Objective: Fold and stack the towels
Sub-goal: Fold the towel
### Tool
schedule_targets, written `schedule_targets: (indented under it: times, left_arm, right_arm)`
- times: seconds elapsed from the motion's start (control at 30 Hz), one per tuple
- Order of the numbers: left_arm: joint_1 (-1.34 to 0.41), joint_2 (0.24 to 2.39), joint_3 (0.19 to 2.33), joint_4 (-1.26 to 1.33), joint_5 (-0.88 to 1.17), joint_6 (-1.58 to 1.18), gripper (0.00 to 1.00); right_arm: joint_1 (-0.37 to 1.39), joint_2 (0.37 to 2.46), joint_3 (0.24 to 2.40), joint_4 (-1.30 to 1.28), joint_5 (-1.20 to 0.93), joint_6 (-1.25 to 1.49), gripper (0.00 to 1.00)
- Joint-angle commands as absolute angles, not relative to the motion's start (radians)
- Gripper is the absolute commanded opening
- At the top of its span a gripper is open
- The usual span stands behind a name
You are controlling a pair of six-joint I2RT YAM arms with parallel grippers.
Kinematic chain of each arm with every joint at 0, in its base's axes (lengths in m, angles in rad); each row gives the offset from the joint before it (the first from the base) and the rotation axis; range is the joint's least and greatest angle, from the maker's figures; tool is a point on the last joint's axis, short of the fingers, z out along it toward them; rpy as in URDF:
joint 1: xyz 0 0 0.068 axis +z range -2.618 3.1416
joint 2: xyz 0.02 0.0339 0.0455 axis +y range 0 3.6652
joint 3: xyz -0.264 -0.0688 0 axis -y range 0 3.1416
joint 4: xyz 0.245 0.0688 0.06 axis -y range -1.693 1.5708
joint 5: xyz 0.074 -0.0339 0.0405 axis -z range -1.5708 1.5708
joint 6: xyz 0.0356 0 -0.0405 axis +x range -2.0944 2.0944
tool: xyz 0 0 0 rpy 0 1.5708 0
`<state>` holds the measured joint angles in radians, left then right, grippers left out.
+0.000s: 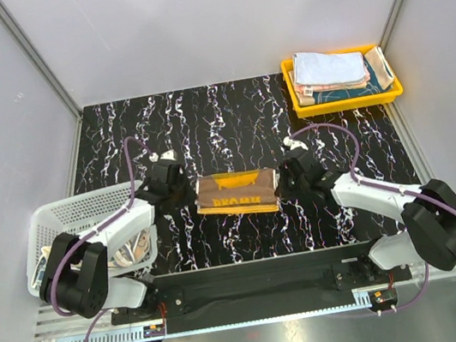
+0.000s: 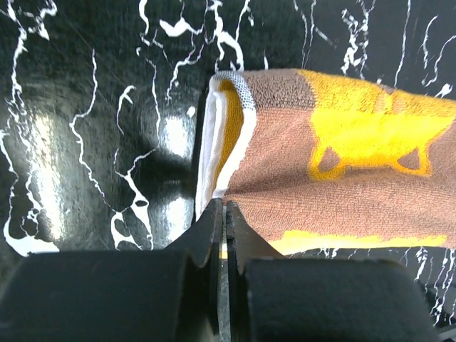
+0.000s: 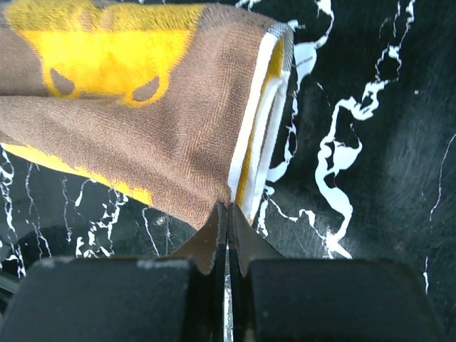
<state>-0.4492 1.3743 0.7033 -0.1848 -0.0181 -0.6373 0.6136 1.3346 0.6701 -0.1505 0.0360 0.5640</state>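
Note:
A brown towel with yellow lettering [image 1: 236, 191] lies folded between my two grippers on the middle of the table. My left gripper [image 1: 180, 189] is shut on its left edge; in the left wrist view the jaws [image 2: 225, 208] pinch the cloth [image 2: 335, 164] by its white-and-yellow hem. My right gripper [image 1: 288, 177] is shut on its right edge; in the right wrist view the jaws [image 3: 228, 208] pinch the towel [image 3: 142, 107] at its lower corner. Several folded towels [image 1: 332, 72] lie stacked in the yellow tray [image 1: 298, 106] at the back right.
A white mesh basket [image 1: 63, 223] stands at the left by the left arm, with some cloth [image 1: 136, 250] inside. The table top is black marble with white veins [image 1: 228, 119]. Grey walls close in the sides and back.

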Motion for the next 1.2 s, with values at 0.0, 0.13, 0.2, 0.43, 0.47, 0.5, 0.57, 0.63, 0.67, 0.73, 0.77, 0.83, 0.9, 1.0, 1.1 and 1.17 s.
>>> schedule_targets:
  times: [0.0, 0.13, 0.2, 0.43, 0.47, 0.5, 0.57, 0.63, 0.67, 0.73, 0.77, 0.83, 0.9, 1.0, 1.1, 1.17]
  left_arm:
    - [-0.454, 1.342, 0.686, -0.152, -0.051, -0.637, 0.0]
    - [-0.463, 1.336, 0.672, -0.149, -0.043, -0.64, 0.0]
    - [-0.469, 1.332, 0.669, -0.149, -0.04, -0.638, 0.0]
    - [-0.476, 1.284, 0.695, -0.225, -0.052, -0.63, 0.36]
    - [-0.476, 1.267, 0.702, -0.233, -0.052, -0.627, 0.38]
    - [-0.476, 1.259, 0.71, -0.247, -0.054, -0.626, 0.39]
    - [-0.476, 1.243, 0.742, -0.279, -0.061, -0.623, 0.4]
    - [-0.48, 1.243, 0.784, -0.299, -0.06, -0.621, 0.4]
    - [-0.483, 1.247, 0.801, -0.305, -0.06, -0.62, 0.4]
    - [-0.495, 1.281, 0.846, -0.31, -0.061, -0.618, 0.38]
    - [-0.5, 1.301, 0.86, -0.311, -0.06, -0.62, 0.36]
    - [-0.52, 1.356, 0.88, -0.31, -0.058, -0.62, 0.34]
    - [-0.537, 1.412, 0.891, -0.313, -0.064, -0.626, 0.32]
    - [-0.54, 1.463, 0.882, -0.354, -0.098, -0.653, 0.27]
    - [-0.54, 1.497, 0.835, -0.353, -0.12, -0.676, 0.26]
    - [-0.54, 1.523, 0.815, -0.345, -0.127, -0.693, 0.26]
  right_arm:
    - [0.624, 1.31, 0.652, -0.12, 0.077, 0.584, 0.0]
    - [0.627, 1.301, 0.629, -0.11, 0.075, 0.594, 0.07]
    - [0.627, 1.295, 0.623, -0.112, 0.077, 0.598, 0.13]
    - [0.627, 1.226, 0.637, -0.181, 0.077, 0.607, 0.3]
    - [0.627, 1.217, 0.641, -0.195, 0.083, 0.61, 0.31]
    - [0.627, 1.209, 0.653, -0.207, 0.09, 0.606, 0.32]
    - [0.627, 1.201, 0.673, -0.239, 0.11, 0.603, 0.33]
    - [0.627, 1.219, 0.715, -0.265, 0.124, 0.597, 0.33]
    - [0.627, 1.232, 0.733, -0.27, 0.124, 0.594, 0.33]
    - [0.627, 1.268, 0.771, -0.259, 0.118, 0.594, 0.33]
    - [0.627, 1.288, 0.788, -0.256, 0.118, 0.592, 0.33]
    - [0.632, 1.351, 0.833, -0.259, 0.115, 0.592, 0.33]
    - [0.637, 1.408, 0.857, -0.258, 0.104, 0.597, 0.32]
    - [0.647, 1.446, 0.826, -0.233, 0.072, 0.623, 0.31]
    - [0.675, 1.434, 0.747, -0.201, 0.058, 0.664, 0.31]
    - [0.686, 1.422, 0.691, -0.189, 0.057, 0.684, 0.31]
